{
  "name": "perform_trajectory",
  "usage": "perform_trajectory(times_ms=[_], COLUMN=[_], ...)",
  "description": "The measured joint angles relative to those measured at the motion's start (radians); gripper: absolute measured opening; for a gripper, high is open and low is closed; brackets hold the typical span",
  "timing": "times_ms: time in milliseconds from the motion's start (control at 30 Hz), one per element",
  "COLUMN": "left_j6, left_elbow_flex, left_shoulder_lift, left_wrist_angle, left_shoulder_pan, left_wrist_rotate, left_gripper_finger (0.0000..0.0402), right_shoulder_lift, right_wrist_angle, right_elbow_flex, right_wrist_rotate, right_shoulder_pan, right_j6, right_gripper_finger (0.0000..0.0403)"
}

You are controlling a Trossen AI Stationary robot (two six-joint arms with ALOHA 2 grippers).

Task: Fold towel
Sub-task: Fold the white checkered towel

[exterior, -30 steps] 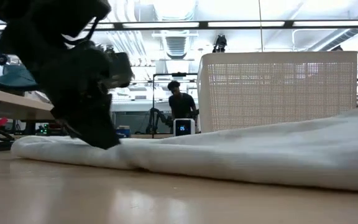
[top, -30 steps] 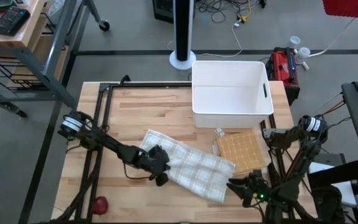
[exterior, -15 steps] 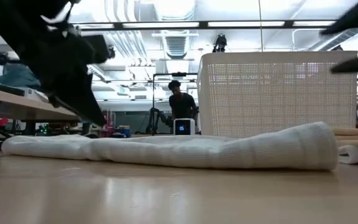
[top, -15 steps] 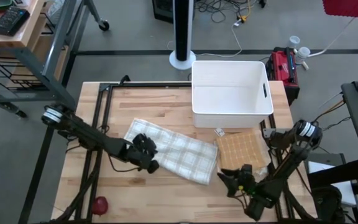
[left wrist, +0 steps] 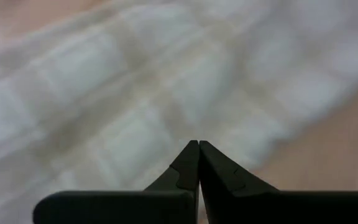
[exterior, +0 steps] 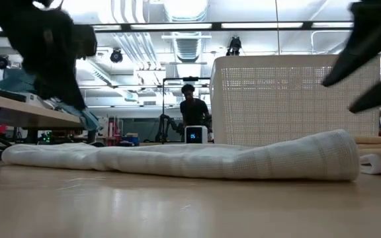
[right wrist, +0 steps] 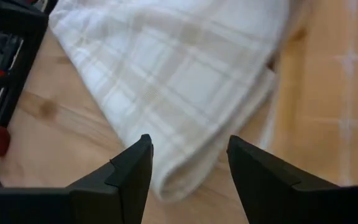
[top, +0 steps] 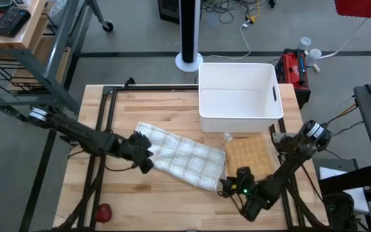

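Note:
The white plaid towel point(top: 182, 158) point(exterior: 177, 160) lies folded and flat on the wooden table, a long band slanting from far left to near right. My left gripper point(top: 147, 161) point(left wrist: 199, 144) point(exterior: 55, 59) is shut and hangs above the towel's left end, clear of it. My right gripper point(top: 226, 187) point(right wrist: 188, 146) point(exterior: 369, 63) is open and hovers just off the towel's near right corner point(right wrist: 179, 180), touching nothing.
A tan folded cloth point(top: 250, 156) lies right of the towel, beside a small white tag point(top: 227, 137). A white bin point(top: 240, 96) point(exterior: 293, 99) stands at the far right. A red object point(top: 103, 211) sits near the front left edge. A person stands far behind.
My shut left gripper slid toward the table's left and far side while on the towel, and the whole towel shifted left with it. It then rose clear of the towel and kept going left. My open right gripper moved left toward the towel's near right corner.

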Motion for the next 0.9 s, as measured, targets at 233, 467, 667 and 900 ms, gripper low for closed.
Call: perform_trajectory(times_ms=[233,467,667,900], left_j6=[0.233,0.444,0.659,0.904], left_elbow_flex=[0.004,-0.004,-0.023,0.0], left_shoulder_lift=[-0.241,-0.334,-0.238,-0.024], left_wrist_angle=[-0.055,-0.138,-0.128,-0.085], left_shoulder_pan=[0.159,0.487,0.782,0.931], left_wrist_rotate=[0.166,0.32,0.558,0.595], left_gripper_finger=[0.0,0.0,0.0,0.0028], right_shoulder_lift=[-0.086,-0.209,-0.298,-0.312], right_wrist_angle=[-0.069,-0.192,-0.193,-0.204], right_elbow_flex=[0.044,0.074,0.074,0.074], right_wrist_rotate=[-0.085,-0.328,-0.433,-0.647], right_shoulder_pan=[-0.126,-0.333,-0.504,-0.685], right_j6=[-0.297,-0.705,-1.039,-1.373], right_gripper_finger=[0.0199,0.0199,0.0199,0.0199])
